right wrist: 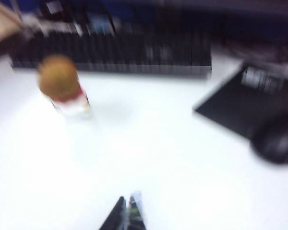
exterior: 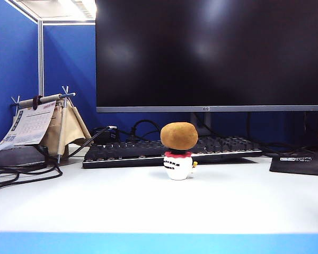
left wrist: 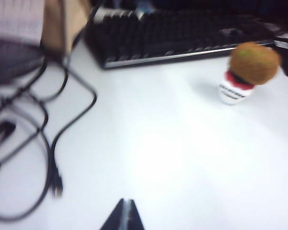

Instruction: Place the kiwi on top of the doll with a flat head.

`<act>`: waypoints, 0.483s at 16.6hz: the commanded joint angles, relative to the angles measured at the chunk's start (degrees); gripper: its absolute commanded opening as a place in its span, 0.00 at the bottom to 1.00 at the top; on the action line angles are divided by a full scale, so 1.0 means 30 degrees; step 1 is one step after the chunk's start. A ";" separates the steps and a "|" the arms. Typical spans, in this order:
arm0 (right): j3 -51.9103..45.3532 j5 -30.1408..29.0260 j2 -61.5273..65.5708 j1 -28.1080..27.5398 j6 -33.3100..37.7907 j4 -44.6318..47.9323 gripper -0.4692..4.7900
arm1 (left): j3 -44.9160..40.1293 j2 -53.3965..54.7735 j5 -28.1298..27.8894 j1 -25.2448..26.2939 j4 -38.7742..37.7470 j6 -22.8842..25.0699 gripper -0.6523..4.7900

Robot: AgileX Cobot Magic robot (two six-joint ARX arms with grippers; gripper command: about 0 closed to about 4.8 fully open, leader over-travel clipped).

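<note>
Kiwi [exterior: 178, 135] is sitting on top of the doll with a flat head [exterior: 178, 165] in the exterior view, resting on the doll's dark top and overhanging it on both sides, while the doll is standing upright on the white surface [exterior: 148, 206] just in front of the black keyboard [exterior: 127, 152]. A large dark monitor [exterior: 208, 53] is rising behind the keyboard, a desk calendar [exterior: 32, 124] on a tan stand is leaning at the left with loose cables [exterior: 21, 174] trailing beside it, and a black mouse pad [exterior: 299, 164] is lying at the right; neither arm is showing in this view. From the left wrist view, the left tool [left wrist: 126, 215] is hanging above bare surface with its two fingertips pressed together and nothing between them, well apart from the kiwi-topped doll, which is standing near the keyboard's front edge; the cables are lying off to the other side. From the right wrist view, which is blurred, the right tool [right wrist: 127, 213] is likewise showing its fingertips brought together and gripping nothing, again well apart from the doll, with the kiwi sitting on its head near the keyboard, and the mouse pad with a dark mouse [right wrist: 276, 143] on it lying off to the other side.
</note>
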 commanded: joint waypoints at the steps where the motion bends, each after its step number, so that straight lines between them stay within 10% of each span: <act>1: -0.3031 0.0597 -0.1785 0.0007 0.1581 0.4007 0.08 | -0.1275 0.0007 -0.1821 0.0007 0.0415 -0.1217 0.11; 8: -0.4867 0.1515 -0.1931 0.0007 0.1530 0.3351 0.08 | -0.2463 0.0080 -0.2812 0.0000 0.0554 -0.1035 0.11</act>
